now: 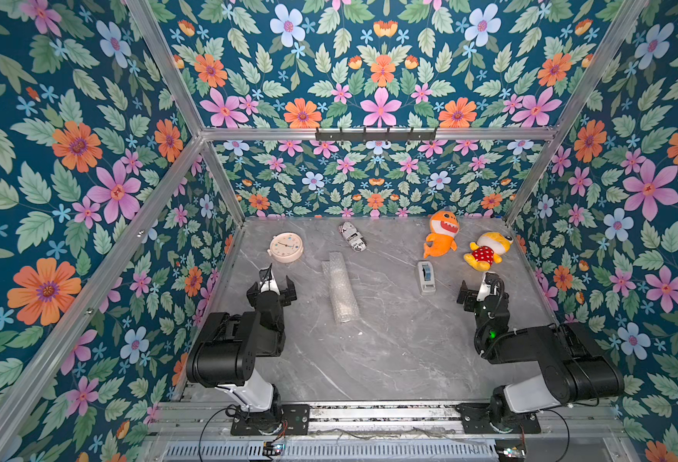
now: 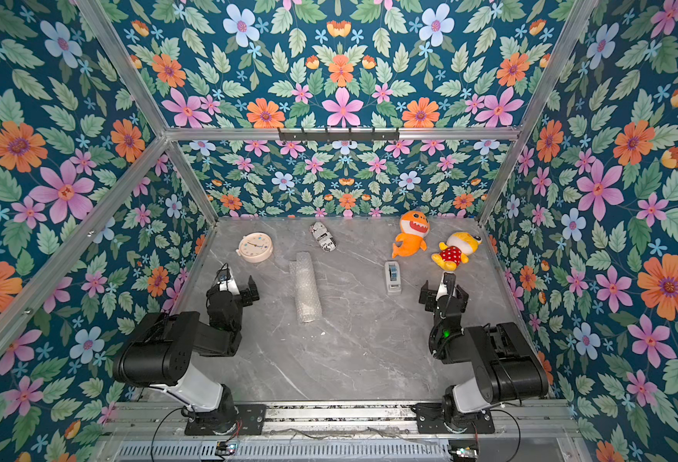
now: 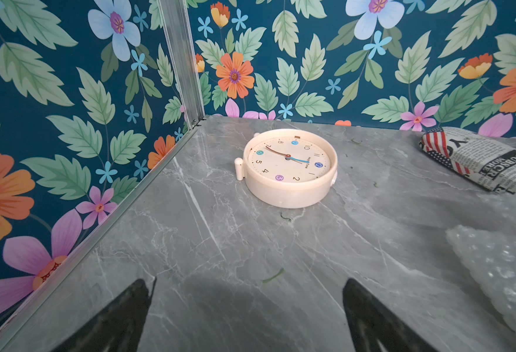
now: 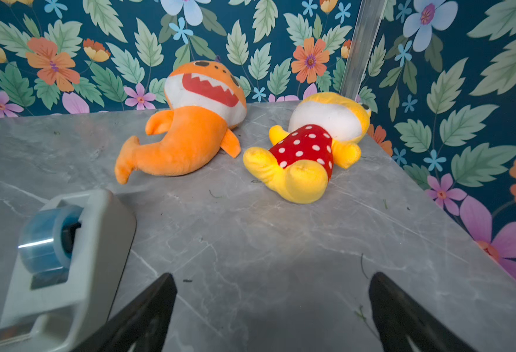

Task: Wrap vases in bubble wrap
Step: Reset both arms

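The left gripper [image 1: 272,294] is on the left side of the grey table [image 1: 389,352]. Its two black fingers are spread wide and there is nothing in them. They point at bare table.

A little farther away is a round cream clock [image 1: 285,247], lying flat on its back.

Next, to the right, is the bubble wrap [image 1: 339,288]. It is not lying flat. It is rolled up into a long tube, and it runs from near to far. No gripper touches it. I cannot see the vase anywhere on the table. It may be hidden inside the roll, but the wrap is too cloudy to tell.

Far behind the roll lies a black-and-white printed pouch [image 1: 352,237]. It is just apart from the roll's far end.

More to the right is the grey tape dispenser [image 1: 426,277] with a blue roll of tape. Far beyond it lie an orange shark toy [image 1: 441,236] and a yellow toy in a red spotted dress [image 1: 485,252].

The right gripper [image 4: 272,275] is on the right side, near the tape dispenser. Its fingers are wide apart too, and empty.

I think the rolling part looks done, if the vase is inside. Next, someone would need to check the roll and keep it from popping open. One gripper could hold it gently while the other gets tape. Bubble wrap is springy, so a soft squeeze is best.
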Controlling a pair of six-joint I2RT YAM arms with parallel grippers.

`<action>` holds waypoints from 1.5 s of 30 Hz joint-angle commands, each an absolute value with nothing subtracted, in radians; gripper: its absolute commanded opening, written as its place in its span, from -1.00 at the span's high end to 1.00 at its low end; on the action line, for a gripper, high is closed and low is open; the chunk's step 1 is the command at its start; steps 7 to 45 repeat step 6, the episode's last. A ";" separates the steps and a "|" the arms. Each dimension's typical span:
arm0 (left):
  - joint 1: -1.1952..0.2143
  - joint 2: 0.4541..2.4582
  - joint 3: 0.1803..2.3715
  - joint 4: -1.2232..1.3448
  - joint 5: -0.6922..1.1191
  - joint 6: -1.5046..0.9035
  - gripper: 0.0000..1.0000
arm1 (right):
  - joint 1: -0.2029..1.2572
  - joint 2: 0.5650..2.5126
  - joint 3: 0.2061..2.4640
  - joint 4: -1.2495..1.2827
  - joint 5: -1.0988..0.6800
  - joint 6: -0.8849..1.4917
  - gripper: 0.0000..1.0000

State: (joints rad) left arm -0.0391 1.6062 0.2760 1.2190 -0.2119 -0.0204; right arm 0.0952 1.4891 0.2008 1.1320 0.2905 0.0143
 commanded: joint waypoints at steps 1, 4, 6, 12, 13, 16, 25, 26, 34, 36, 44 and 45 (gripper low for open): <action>-0.041 1.606 0.279 1.243 -0.212 -0.020 -1.00 | 0.095 1.481 0.204 1.177 0.288 -0.005 -0.99; -0.041 1.606 0.281 1.241 -0.212 -0.021 -1.00 | 0.095 1.489 0.209 1.185 0.287 -0.010 -0.99; -0.040 1.606 0.279 1.241 -0.212 -0.021 -1.00 | 0.095 1.484 0.210 1.170 0.285 -0.003 -0.99; -0.040 1.606 0.279 1.241 -0.212 -0.021 -1.00 | 0.095 1.484 0.210 1.170 0.285 -0.003 -0.99; -0.040 1.606 0.279 1.241 -0.212 -0.021 -1.00 | 0.095 1.484 0.210 1.170 0.285 -0.003 -0.99; -0.040 1.606 0.279 1.241 -0.212 -0.021 -1.00 | 0.095 1.484 0.210 1.170 0.285 -0.003 -0.99; -0.040 1.606 0.279 1.241 -0.212 -0.021 -1.00 | 0.095 1.484 0.210 1.170 0.285 -0.003 -0.99; -0.040 1.606 0.279 1.241 -0.212 -0.021 -1.00 | 0.095 1.484 0.210 1.170 0.285 -0.003 -0.99; -0.040 1.606 0.279 1.241 -0.212 -0.021 -1.00 | 0.095 1.484 0.210 1.170 0.285 -0.003 -0.99; -0.040 1.606 0.279 1.241 -0.212 -0.021 -1.00 | 0.095 1.484 0.210 1.170 0.285 -0.003 -0.99; -0.040 1.606 0.279 1.241 -0.212 -0.021 -1.00 | 0.095 1.484 0.210 1.170 0.285 -0.003 -0.99; -0.040 1.606 0.279 1.241 -0.212 -0.021 -1.00 | 0.095 1.484 0.210 1.170 0.285 -0.003 -0.99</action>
